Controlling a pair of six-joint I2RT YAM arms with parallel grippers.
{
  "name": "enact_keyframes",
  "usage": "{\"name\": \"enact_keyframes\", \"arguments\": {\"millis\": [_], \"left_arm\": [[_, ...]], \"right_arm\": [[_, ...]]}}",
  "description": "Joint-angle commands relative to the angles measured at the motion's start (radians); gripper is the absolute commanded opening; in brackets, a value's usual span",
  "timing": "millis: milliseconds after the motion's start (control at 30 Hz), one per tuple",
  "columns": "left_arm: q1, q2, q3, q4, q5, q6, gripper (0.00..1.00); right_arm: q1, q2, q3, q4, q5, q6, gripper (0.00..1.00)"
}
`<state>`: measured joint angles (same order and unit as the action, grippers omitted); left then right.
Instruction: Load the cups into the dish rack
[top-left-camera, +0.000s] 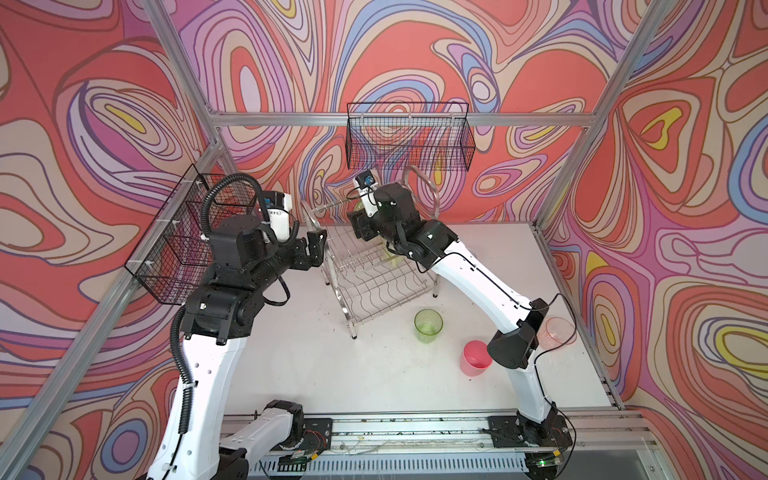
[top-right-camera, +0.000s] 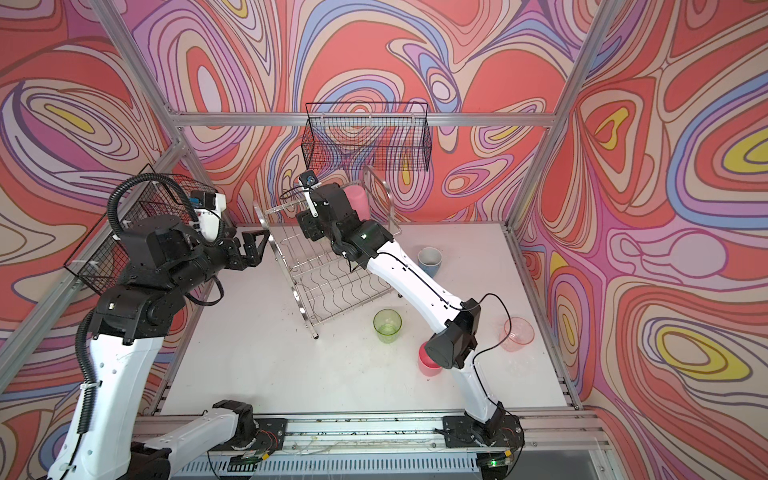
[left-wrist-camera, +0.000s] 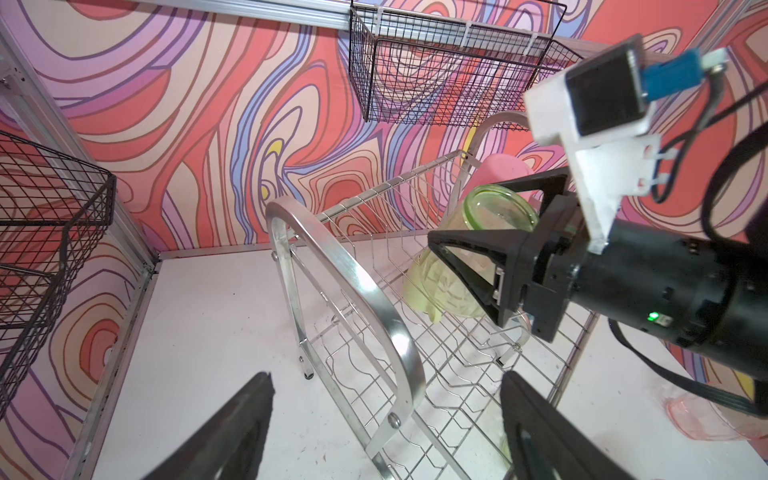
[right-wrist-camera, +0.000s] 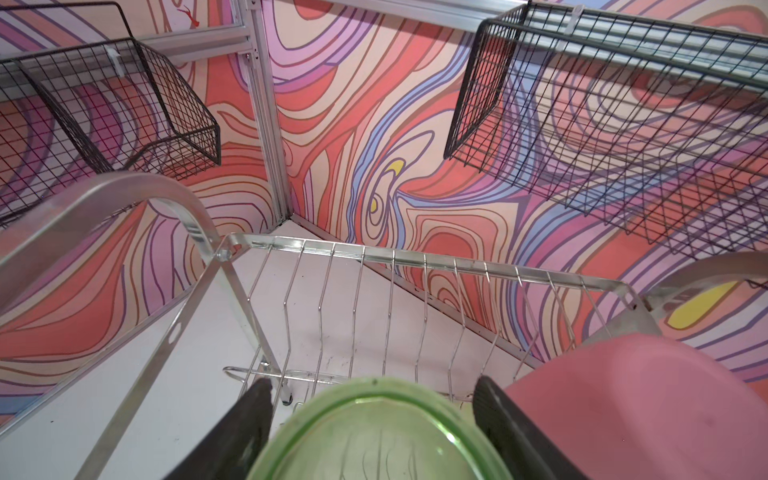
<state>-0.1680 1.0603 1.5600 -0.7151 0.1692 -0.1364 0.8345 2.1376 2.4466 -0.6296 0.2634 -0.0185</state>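
Observation:
The silver dish rack (top-left-camera: 374, 274) (top-right-camera: 332, 286) stands at the back middle of the table. My right gripper (right-wrist-camera: 372, 381) (left-wrist-camera: 465, 212) is shut on an upturned clear green cup (right-wrist-camera: 374, 436) (left-wrist-camera: 498, 208) over the upper tier. A pink tumbler (right-wrist-camera: 644, 395) (top-right-camera: 356, 199) lies right beside it in the rack. My left gripper (left-wrist-camera: 385, 376) (top-left-camera: 318, 241) is open and empty, close to the rack's left looped handle (left-wrist-camera: 353, 266). On the table stand a second clear green cup (top-left-camera: 428, 326), a pink tumbler (top-left-camera: 475, 358), a clear pinkish cup (top-left-camera: 555, 332) and a blue mug (top-right-camera: 430, 259).
A black mesh basket (top-left-camera: 409, 141) hangs on the back wall above the rack, and another (top-left-camera: 183, 241) hangs on the left wall behind my left arm. My right arm's elbow (top-left-camera: 515, 340) stands between the table's pink tumbler and the pinkish cup.

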Motion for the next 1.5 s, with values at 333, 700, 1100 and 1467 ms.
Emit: {"name": "enact_keyframes", "arguments": {"millis": [333,700,1100,1467], "left_arm": [[0.013,-0.052,-0.102,0.159,0.043,0.02,0.88],[0.016,-0.071,-0.152,0.203,0.056,0.009,0.87],[0.016,-0.083,-0.144,0.193,0.064,-0.003,0.87],[0.018,-0.091,-0.123,0.171,0.07,-0.008,0.87]], "right_arm": [[0.007,0.084,0.052,0.042,0.089,-0.034,0.49],[0.007,0.104,0.03,0.057,0.105,-0.033,0.58],[0.008,0.063,-0.001,0.086,0.071,-0.035,0.79],[0.024,0.055,-0.001,0.088,0.065,-0.069,0.87]]}}
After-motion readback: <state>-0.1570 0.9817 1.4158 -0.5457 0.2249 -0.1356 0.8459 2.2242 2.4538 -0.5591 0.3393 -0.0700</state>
